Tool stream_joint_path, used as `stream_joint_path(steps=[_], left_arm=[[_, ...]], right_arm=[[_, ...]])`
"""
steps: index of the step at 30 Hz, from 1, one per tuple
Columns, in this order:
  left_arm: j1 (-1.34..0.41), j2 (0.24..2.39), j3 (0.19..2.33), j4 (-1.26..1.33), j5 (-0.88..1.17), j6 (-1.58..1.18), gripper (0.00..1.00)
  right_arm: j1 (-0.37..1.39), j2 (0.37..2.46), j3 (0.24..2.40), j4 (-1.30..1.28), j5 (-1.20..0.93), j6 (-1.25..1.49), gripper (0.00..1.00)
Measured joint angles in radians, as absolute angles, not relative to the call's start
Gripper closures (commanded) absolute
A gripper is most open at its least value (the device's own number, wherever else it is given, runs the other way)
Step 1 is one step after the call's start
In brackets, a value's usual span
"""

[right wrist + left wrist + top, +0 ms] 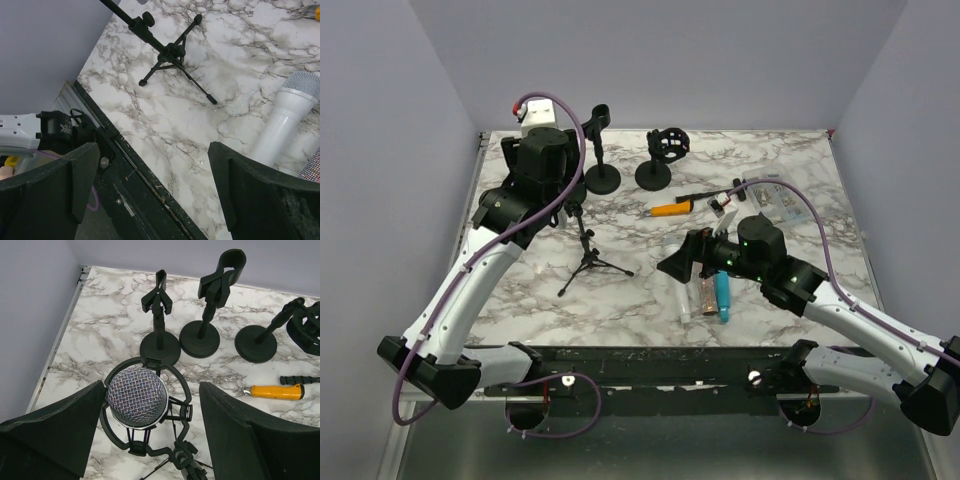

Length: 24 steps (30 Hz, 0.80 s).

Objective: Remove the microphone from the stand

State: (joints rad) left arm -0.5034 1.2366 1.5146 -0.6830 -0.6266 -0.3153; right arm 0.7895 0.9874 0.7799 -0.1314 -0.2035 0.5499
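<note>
**A:** From the overhead camera, where is the left gripper (570, 200)?

**B:** At the far left of the marble table (790, 300), right over the top of the tripod stand (588, 262). The arm hides the head of the stand, so I cannot see the microphone from there. The right gripper (688, 258) hovers well up near the middle of the table, well apart from the tripod.

**A:** And through the left wrist camera?

**B:** The microphone (136, 396) shows plainly. Its silver mesh head points up at the lens and sits inside the black ring of the shock mount (181, 390) on the stand. It lies between the two fingers (60, 435), nearer the left one. That finger's edge is just beside the ring or touching it; I cannot tell which. The other finger stands clear of the mount, so the jaws are spread and not clamped on anything. Three round-base stands (200, 340) and an orange-handled tool (275, 391) lie beyond.

**A:** The right wrist camera?

**B:** Its jaws are spread wide with nothing between them, above the near edge of the table. A white microphone (282, 120) lies flat beside the right finger, apart from it. The tripod's legs stand farther off.
</note>
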Motion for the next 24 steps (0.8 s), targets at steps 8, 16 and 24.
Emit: stream_joint_path(steps=[8,16,24], left_arm=[[-0.503,1.251,1.454,-0.673,-0.661,-0.326,0.37],[-0.497,1.245,1.411,-0.648,-0.683,-0.321,0.56],[-0.497,1.235,1.411,-0.627,-0.685,-0.299,0.48]], right_arm=[[0.789,0.987,0.78,-0.138,-0.201,0.549,0.0],[0.789,0.989,0.78,-0.145,-0.198,0.549,0.0],[0.789,0.99,0.782,-0.159,-0.198,0.55,0.0]])
